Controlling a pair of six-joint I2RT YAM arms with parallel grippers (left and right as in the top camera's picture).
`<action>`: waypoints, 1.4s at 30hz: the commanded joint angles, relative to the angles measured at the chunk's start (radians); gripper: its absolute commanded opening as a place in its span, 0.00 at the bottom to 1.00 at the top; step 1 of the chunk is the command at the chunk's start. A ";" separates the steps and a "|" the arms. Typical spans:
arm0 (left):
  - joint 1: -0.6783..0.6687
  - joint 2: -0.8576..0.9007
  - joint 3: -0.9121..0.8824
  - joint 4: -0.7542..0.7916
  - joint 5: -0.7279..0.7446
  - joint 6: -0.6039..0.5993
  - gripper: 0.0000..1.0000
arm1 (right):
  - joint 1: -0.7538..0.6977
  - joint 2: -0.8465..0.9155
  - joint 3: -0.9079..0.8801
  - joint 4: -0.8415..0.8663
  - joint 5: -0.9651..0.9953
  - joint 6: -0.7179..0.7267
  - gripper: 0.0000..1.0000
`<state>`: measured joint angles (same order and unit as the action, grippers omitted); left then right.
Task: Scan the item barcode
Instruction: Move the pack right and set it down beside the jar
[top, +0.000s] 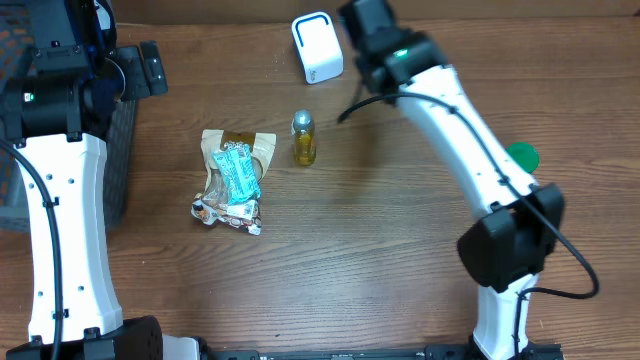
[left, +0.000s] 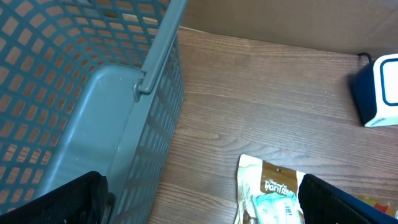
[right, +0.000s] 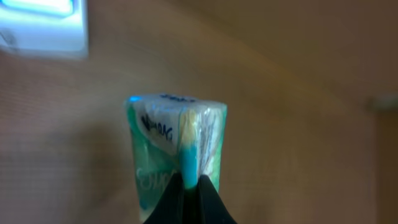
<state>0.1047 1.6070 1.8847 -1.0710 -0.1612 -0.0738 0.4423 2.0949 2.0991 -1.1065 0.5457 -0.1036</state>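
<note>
Hanging down below the right gripper (right: 189, 193), the green-and-white packet (right: 177, 146) is held only by a thin seam at its upper edge, the jaws shut tight on that strip, up at the far side of the table (top: 400, 250) close to the white scanner (top: 317, 47). So narrow a hold on a soft wrapper is the first risk: a quick turn of the wrist could let the packet fold over, swing or slip free. The second is a missed read. In the right wrist view the scanner sits off to the upper left, not in front of the packet, and I cannot tell which face carries the barcode, so the code may well be turned away from the window or creased by the pinch. Pressing closer to force a read could shove the light scanner along the wood. Further out, the small bottle (top: 304, 138) of yellow liquid lies on its side just beside the arm's path and looks easy to set rolling if the forearm sweeps low. The pile of packets (top: 232, 180) lies beyond it. The left gripper (left: 199, 208) hangs wide open and empty beside the blue basket (left: 93, 93), apart from all this.
</note>
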 joint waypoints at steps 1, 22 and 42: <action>0.000 0.003 0.000 0.000 0.002 0.015 1.00 | -0.090 0.026 -0.019 -0.168 -0.217 0.311 0.04; 0.000 0.003 0.000 0.000 0.002 0.015 0.99 | -0.392 0.028 -0.478 -0.137 -0.267 0.391 0.35; 0.000 0.003 0.000 0.000 0.002 0.015 1.00 | -0.196 0.020 0.021 -0.352 -0.451 0.369 0.78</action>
<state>0.1047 1.6070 1.8847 -1.0710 -0.1612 -0.0738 0.1921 2.1220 2.0438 -1.4487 0.1944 0.2615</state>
